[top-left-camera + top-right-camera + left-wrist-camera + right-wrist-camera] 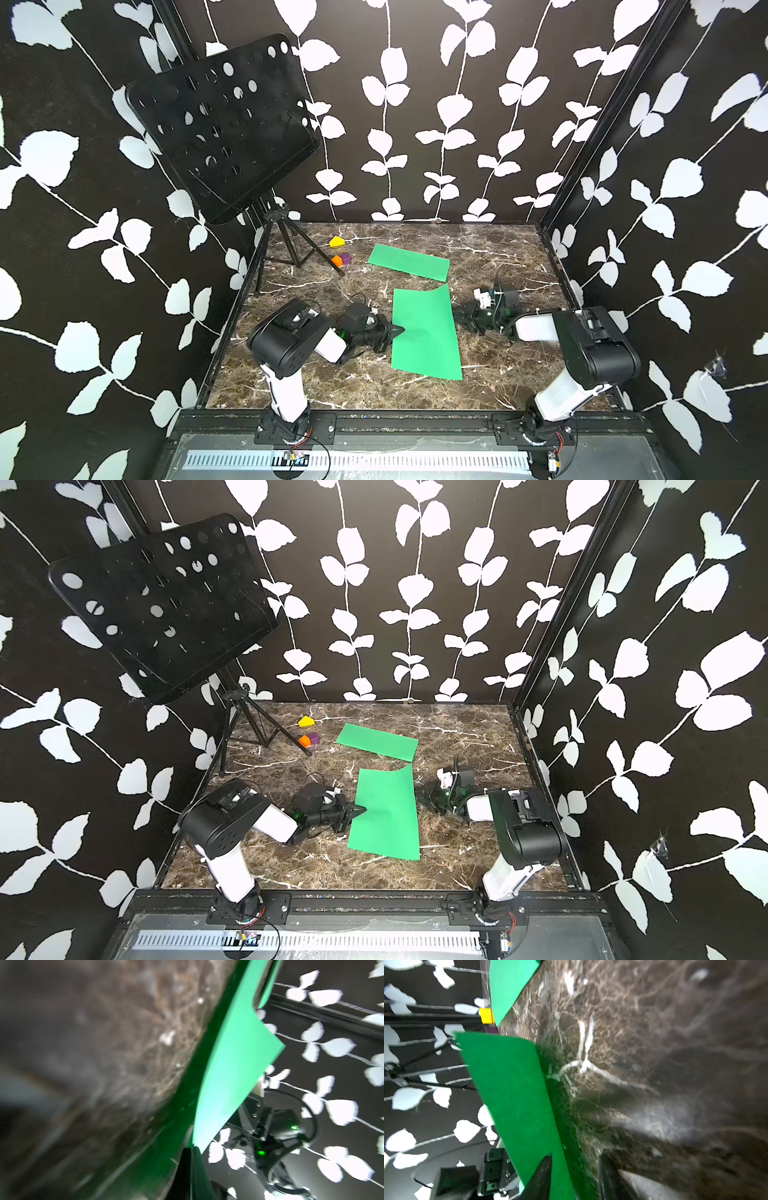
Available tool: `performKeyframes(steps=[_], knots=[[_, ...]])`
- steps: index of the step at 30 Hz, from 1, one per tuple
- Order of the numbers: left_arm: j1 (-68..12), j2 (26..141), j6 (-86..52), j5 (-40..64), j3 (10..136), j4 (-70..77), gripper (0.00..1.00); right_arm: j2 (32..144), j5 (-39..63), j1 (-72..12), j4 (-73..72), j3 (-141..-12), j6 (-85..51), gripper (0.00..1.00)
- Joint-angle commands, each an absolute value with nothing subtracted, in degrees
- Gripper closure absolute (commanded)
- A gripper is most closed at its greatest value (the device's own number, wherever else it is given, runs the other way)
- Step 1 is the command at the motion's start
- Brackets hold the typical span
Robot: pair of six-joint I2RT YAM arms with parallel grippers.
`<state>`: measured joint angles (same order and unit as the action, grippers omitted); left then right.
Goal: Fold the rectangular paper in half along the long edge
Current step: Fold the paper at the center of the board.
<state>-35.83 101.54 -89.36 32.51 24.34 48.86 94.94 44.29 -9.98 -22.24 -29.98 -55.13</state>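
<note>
Green paper (426, 332) sits mid tabletop (498, 257), long edges running front-to-back, far-R corner curled up. L gripper (398, 331) closed tight, pinching paper's L long edge. R gripper (460, 319) at R long edge, jaws apart, edge btwn them, unclamped.

Matt paper on a polished, stone-look bench.
The green paper (426, 332) looks thin, smooth and matt, like the second green sheet (409, 262). The bench (498, 257) is brown marble-patterned, veined white, with a soft sheen. The music stand (224, 124) is black perforated metal, satin-finished. The arm shells (286, 395) are glossy white plastic.
</note>
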Motion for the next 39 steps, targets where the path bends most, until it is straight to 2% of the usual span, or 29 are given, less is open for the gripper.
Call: performKeyframes(steps=[1,11,19,24,39], knots=[[-35.5,99.9,-83.6,32.7,25.7,34.6,1.00,96.8,44.0,-10.4,-18.7,-28.5,-55.5,0.64],[-35.5,102.9,-87.1,32.1,23.7,41.3,1.00,94.8,44.9,-11.9,-14.5,-25.1,-49.1,0.76],[-35.5,104.1,-89.2,30.9,22.3,44.8,1.00,92.1,48.0,-14.2,-11.2,-23.5,-42.9,0.75],[-35.6,105.3,-88.8,31.0,22.4,45.9,1.00,90.0,47.7,-15.1,-10.7,-23.7,-42.2,0.70],[-36.9,102.9,-74.0,30.8,26.6,31.6,1.00,89.2,46.3,-17.9,-16.2,-27.9,-47.9,0.70]])
